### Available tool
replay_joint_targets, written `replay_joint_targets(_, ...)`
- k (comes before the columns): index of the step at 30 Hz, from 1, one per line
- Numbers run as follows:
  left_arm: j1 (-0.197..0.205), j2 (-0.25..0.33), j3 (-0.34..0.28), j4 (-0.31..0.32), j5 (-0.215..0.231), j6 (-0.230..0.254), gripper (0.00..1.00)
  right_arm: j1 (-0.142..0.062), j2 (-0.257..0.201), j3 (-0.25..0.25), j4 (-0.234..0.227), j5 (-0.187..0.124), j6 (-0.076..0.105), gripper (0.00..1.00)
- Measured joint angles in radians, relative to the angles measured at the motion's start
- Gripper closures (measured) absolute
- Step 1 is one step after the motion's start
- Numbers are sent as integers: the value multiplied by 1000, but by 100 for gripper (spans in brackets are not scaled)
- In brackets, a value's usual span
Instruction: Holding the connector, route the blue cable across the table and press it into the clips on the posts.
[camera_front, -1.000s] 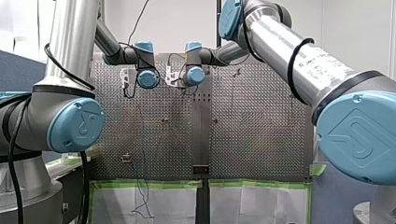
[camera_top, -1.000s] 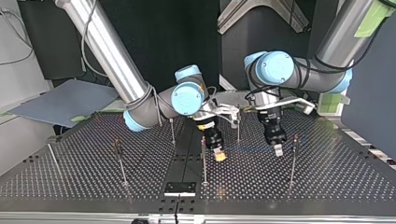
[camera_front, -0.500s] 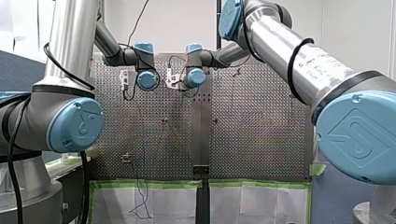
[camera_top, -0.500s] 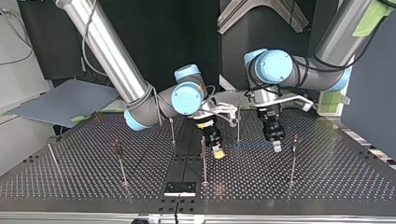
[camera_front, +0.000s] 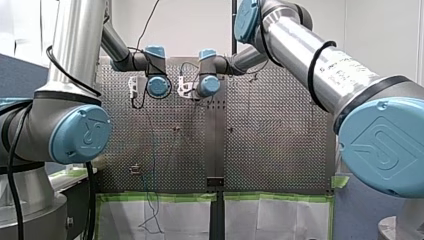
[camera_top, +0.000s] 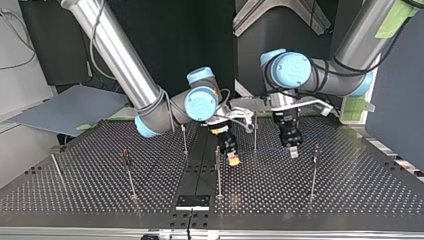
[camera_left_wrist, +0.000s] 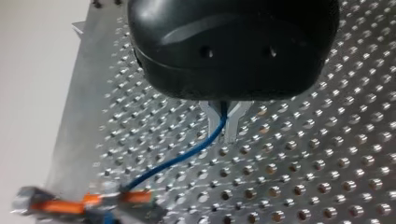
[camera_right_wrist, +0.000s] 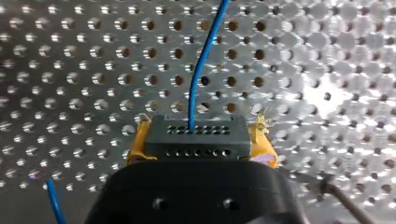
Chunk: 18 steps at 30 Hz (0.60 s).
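Note:
In the right wrist view my right gripper is shut with its yellow pads on a dark grey connector. The blue cable leaves the connector's face and runs ahead over the perforated table. My left gripper pinches that blue cable between its metal fingers; the cable runs on to an orange clip on top of a post. In the top view my right gripper hangs beside the middle post, and my left gripper is near the post at the view's right.
Thin upright posts stand across the table: one at the left, two further back, and one at the far left. A black plate lies at the near edge. In the front view cable trails down over the table edge.
In the top view both grippers have moved back, towards the arms' bases, and come down slightly, keeping their holds on the connector and the cable.

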Motion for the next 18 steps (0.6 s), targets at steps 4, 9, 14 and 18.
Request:
replay_joint_targets(4,-6,0,-24,-4,-1,4,100,0,0,19,0,0,0,100)
replay_joint_targets(9,-10,0,-61,-4,-2,8,100,0,0,37,1,-1,0,100)
replay_joint_targets(14,-14,0,-102,-3,0,16,100,2,-1,59,3,-1,-3,100)
replay_joint_targets(18,-18,0,-135,-2,3,25,100,5,-1,88,5,-1,-18,100)
